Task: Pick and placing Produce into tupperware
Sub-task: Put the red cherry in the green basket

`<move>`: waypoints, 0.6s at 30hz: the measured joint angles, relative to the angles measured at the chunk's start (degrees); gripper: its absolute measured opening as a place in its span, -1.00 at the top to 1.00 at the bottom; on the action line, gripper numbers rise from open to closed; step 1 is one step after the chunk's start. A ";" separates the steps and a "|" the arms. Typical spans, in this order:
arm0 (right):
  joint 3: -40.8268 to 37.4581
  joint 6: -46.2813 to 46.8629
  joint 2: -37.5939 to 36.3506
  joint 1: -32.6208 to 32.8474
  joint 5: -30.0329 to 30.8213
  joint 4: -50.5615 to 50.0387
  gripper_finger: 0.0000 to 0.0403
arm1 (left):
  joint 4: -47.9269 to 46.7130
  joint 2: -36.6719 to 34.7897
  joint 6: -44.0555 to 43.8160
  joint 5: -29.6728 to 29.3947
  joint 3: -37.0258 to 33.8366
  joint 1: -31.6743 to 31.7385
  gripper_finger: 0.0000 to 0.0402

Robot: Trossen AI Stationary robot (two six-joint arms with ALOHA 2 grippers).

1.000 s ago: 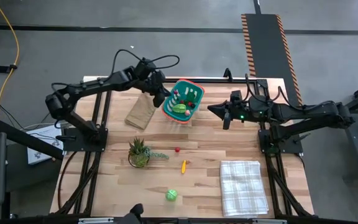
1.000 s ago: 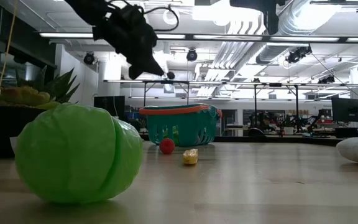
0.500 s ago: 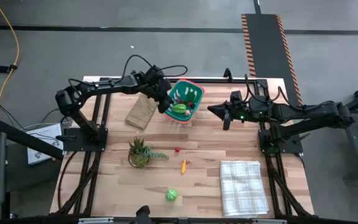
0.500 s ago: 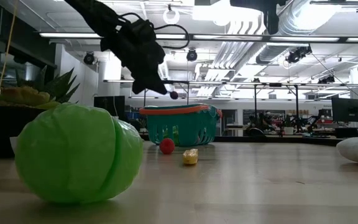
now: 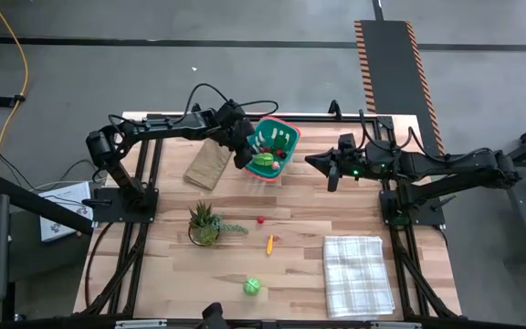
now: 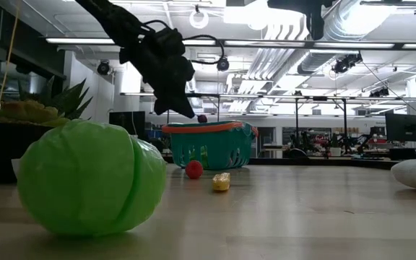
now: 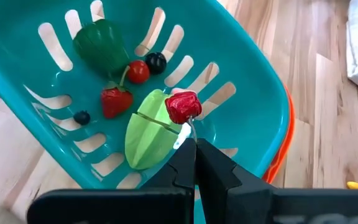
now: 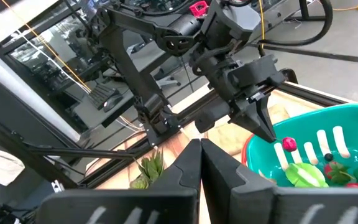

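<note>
Left wrist view: we've got the left gripper pinched on a small red fruit, hanging over the teal basket so it drops among the produce inside. Right gripper waits shut beside the basket.

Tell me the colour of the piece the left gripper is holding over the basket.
Red, a small raspberry-like piece, clearest in the left wrist view.

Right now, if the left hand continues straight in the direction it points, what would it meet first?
Probably the light green produce piece lying in the tupperware. The left hand, shut on a small red piece, points down into it; depth is unclear.
</note>
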 joint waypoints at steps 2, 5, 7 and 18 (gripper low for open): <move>0.00 0.00 0.00 0.00 0.00 -0.33 1.00 | 0.08 0.00 0.00 -0.04 0.00 0.00 1.00; 0.00 0.00 0.00 0.00 -0.01 -0.58 1.00 | 0.30 0.62 0.00 0.15 0.00 0.00 1.00; 0.00 0.00 0.00 0.00 0.01 -0.58 1.00 | -0.03 0.70 -0.47 0.37 -0.04 -0.04 1.00; 0.00 -0.63 0.00 0.00 0.01 -0.71 1.00 | 0.96 1.90 -1.25 -3.26 -0.02 -1.29 1.00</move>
